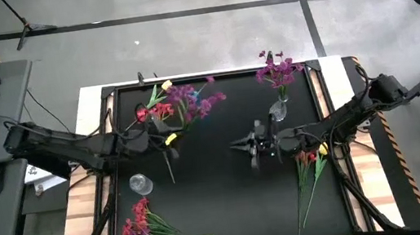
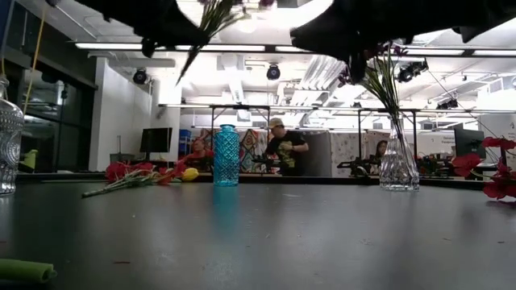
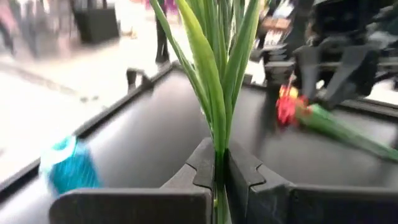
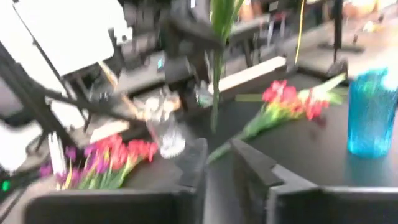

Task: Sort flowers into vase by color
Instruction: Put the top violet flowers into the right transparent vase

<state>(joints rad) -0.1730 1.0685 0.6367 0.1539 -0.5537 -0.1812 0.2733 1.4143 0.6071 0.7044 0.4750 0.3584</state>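
My left gripper (image 1: 160,135) is over the table's far left part, shut on a purple flower cluster (image 1: 191,99) with long green leaves (image 3: 211,74). A blue vase (image 2: 226,155) stands empty below it, with red flowers (image 2: 133,173) lying beside it. A clear vase (image 1: 279,110) at the far right holds purple flowers (image 1: 277,67) by their stems. My right gripper (image 1: 240,144) hovers mid-table, slightly open, with nothing between its fingers (image 4: 249,171). A second clear vase (image 1: 141,183) stands empty at the near left. My left gripper pinches the cluster's green stems (image 3: 219,163) between its two fingers, which come in roughly level from the table's left and lie across the stems. The flower is lifted clear and tilted: blossoms up toward the far edge, stem end (image 1: 169,168) hanging below.
A pile of red, purple and yellow flowers (image 1: 139,230) lies at the near left corner. Red and yellow flowers (image 1: 310,157) lie at the right under my right arm, stems toward the near edge. A raised rim (image 1: 212,76) frames the black table. People stand in the room beyond.
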